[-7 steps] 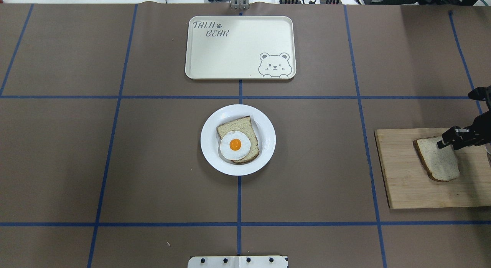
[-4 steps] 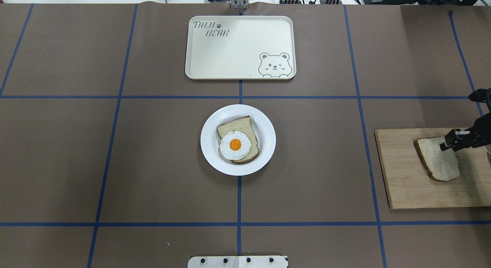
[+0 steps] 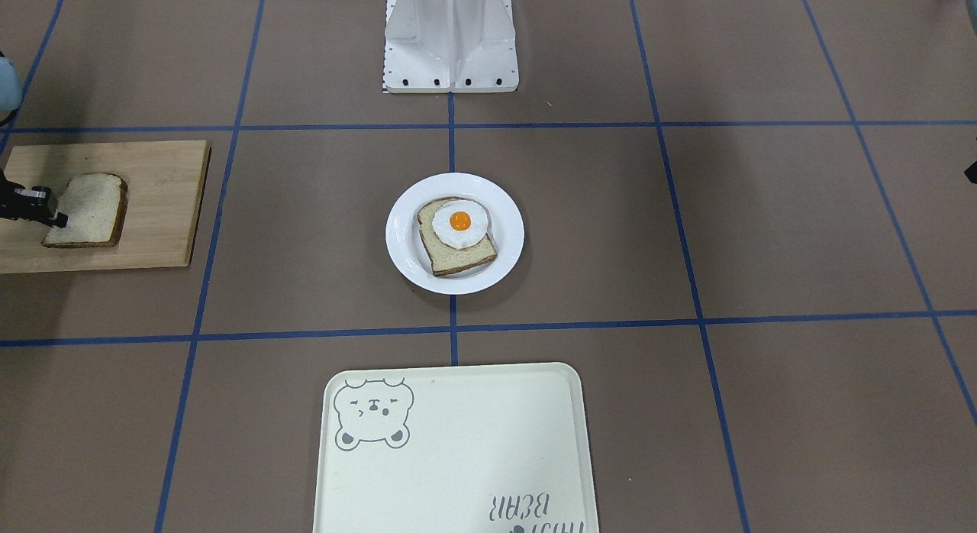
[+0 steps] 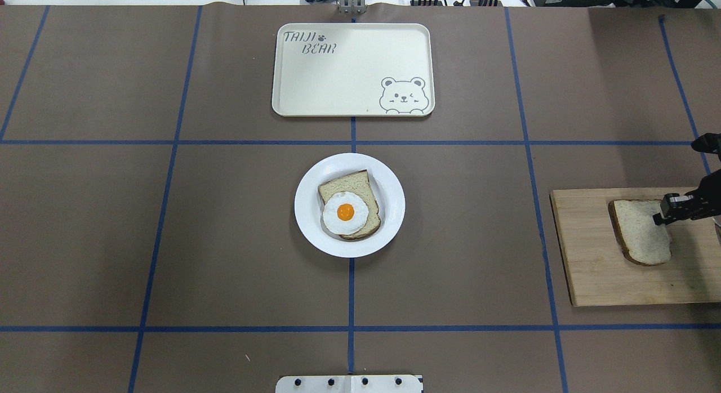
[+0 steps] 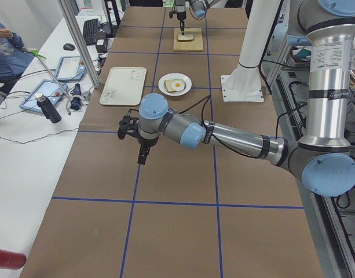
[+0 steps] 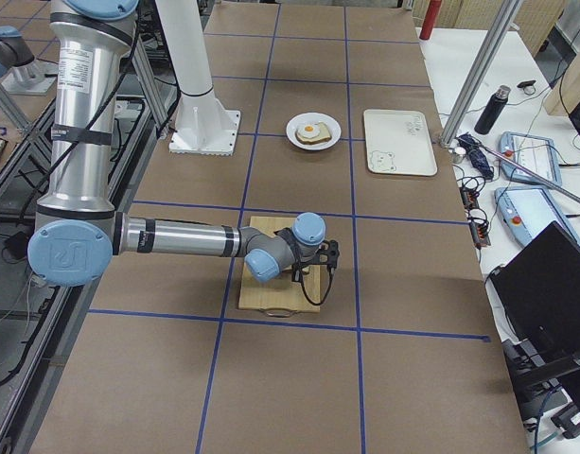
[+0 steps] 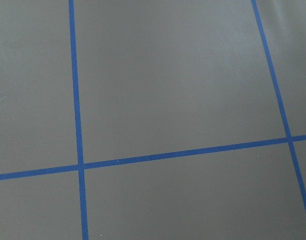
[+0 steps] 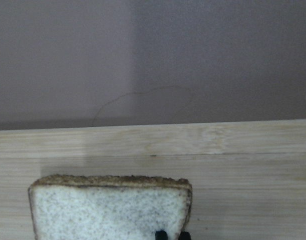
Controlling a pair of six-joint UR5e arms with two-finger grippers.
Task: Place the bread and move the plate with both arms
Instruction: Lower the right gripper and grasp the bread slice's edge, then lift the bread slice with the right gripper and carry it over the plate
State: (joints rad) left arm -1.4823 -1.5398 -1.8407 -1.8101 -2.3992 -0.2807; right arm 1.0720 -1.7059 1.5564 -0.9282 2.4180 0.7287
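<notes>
Bread: the bread (image 4: 641, 232) lies on a wooden board (image 4: 591, 263) at the table's right end, well apart from the plate.
Right gripper: the black right gripper (image 4: 658, 218) reaches in from the right edge of the overhead view, its tips at the bread's far right corner. The wrist camera shows two fingertips (image 8: 161, 235) close together with a narrow gap between them, against the bread's pale face. Whether they pinch it cannot be told.
Plate: the white plate (image 4: 307, 213) sits at the table's centre on a blue tape line, carrying an egg-topped slice (image 4: 349, 184).
Tray: the cream tray (image 4: 353, 70) with its bear drawing rests beyond the plate, on the side away from the robot, near it but not touching.
Left gripper: seen from the side camera, the left gripper (image 5: 141, 160) hangs pointing down above the brown table (image 5: 177, 231), well to the left of the plate. Its wrist camera shows tabletop and tape. Whether its fingers are open or closed cannot be told.
</notes>
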